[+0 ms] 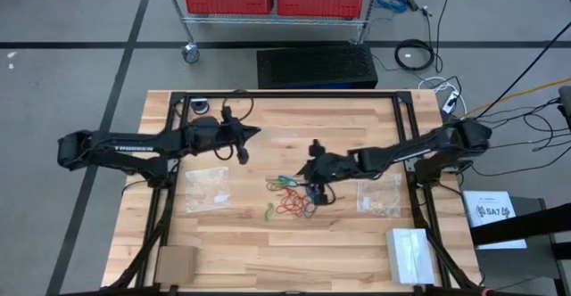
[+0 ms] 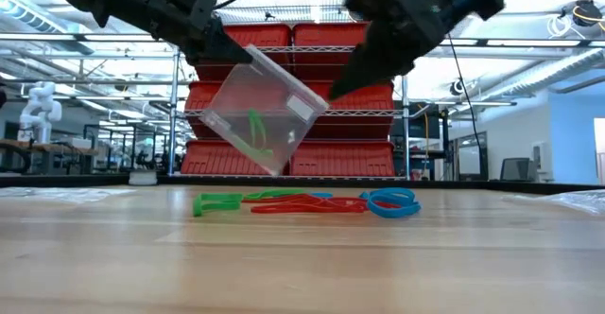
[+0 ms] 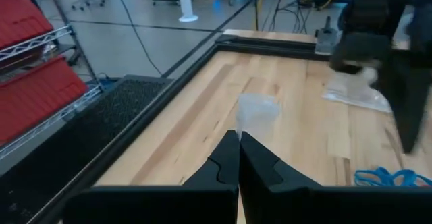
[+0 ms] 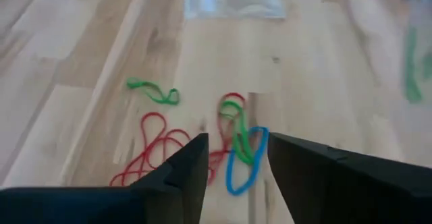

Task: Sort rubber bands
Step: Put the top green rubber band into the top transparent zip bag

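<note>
— Rubber, thin and floppy: the rubber bands (image 1: pixel 292 198) lie in a loose tangle at the middle of the wooden table (image 1: pixel 268 251), green, red and blue loops crossing one another. I judge them nearly weightless and stretchy, so one pinched strand may drag its neighbours along.

— Where would you take hold?

— On a strand lying clear of the heap, such as the lone green band (image 4: pixel 154 91) off to one side. The right gripper (image 4: pixel 236 158) hangs just above the pile, fingers parted, with a blue loop (image 4: pixel 244 162) showing in the gap.

— And the left gripper (image 1: pixel 243 152)?

— Clamped on a clear zip bag (image 2: pixel 260 109), held in the air to the left of the pile. The low and right wrist views show a green band already inside the bag; from above, the bag nearly vanishes.
</note>
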